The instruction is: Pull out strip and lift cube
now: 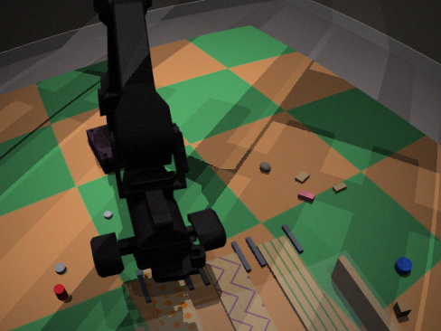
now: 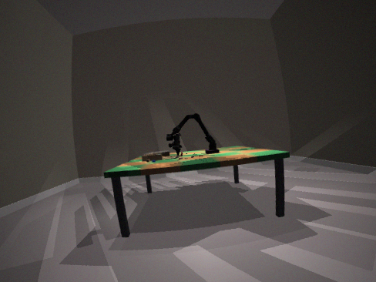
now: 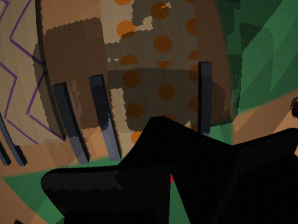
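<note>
A strip with orange dots lies lengthwise beyond my gripper. The gripper is shut and empty, its fingertips together over the near end of the dotted strip, between dark bars. Whether they touch the strip I cannot tell. In the top view the arm hides the fingertips. A strip with purple zigzags lies beside it. A strip with green lines lies further right in the top view. The far parts of the strips are out of frame, and no labelled cube is visible.
Dark bars flank the strips' near ends. An upright board stands right of the green-lined strip. A red cylinder, a blue cylinder and a pink block lie around.
</note>
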You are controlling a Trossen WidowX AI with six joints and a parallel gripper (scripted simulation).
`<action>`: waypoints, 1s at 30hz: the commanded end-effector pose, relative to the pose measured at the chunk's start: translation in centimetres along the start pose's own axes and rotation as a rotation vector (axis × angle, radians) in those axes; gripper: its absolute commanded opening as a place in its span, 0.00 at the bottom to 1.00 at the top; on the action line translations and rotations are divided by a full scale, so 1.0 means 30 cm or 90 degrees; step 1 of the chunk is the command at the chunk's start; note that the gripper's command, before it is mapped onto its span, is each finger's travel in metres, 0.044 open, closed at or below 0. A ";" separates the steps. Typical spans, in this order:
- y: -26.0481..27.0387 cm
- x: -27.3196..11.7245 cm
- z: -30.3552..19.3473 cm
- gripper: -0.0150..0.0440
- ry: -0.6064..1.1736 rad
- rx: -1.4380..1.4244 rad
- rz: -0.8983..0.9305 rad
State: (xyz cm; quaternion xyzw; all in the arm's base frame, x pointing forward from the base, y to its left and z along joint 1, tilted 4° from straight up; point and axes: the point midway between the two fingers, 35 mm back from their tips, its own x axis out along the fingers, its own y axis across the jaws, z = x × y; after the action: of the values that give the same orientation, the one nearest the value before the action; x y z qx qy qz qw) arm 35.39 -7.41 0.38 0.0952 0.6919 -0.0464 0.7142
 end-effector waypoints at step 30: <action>-0.009 0.023 -0.188 0.25 0.018 -0.002 -0.003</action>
State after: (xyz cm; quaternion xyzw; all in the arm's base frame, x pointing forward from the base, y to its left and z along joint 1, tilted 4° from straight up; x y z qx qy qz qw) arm 31.11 -6.70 0.27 0.0949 0.6909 -0.0465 0.7151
